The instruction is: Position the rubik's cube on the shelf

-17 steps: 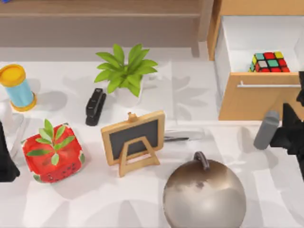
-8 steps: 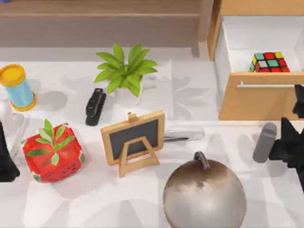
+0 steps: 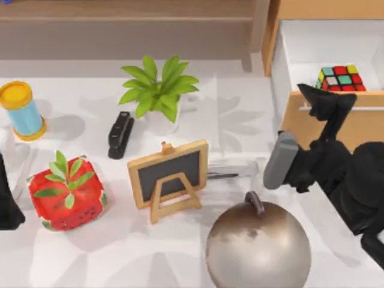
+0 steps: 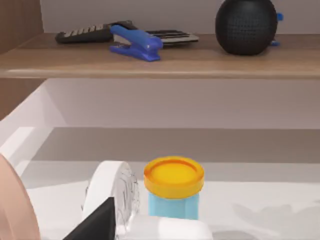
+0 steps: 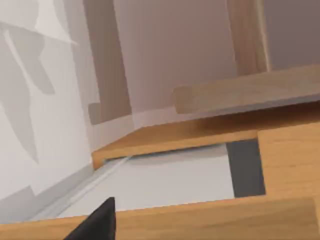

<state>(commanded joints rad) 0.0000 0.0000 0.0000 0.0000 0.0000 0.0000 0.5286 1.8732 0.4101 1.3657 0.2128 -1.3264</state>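
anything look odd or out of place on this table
Only one thing stands out: the light-wood drawer at the table's right side is pulled open, and the small multicoloured rubik's cube sits inside it rather than on the long wooden shelf. The right hand is at the drawer front.

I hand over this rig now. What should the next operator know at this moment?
Right gripper: above the front of the open drawer, beside the rubik's cube, holding nothing.
Left gripper: parked at the table's left edge.
The cube lies inside the drawer, at its front.
The shelf runs along the back.
Done: nothing yet.
Left: grasp the cube, lift it out, place it on the shelf.
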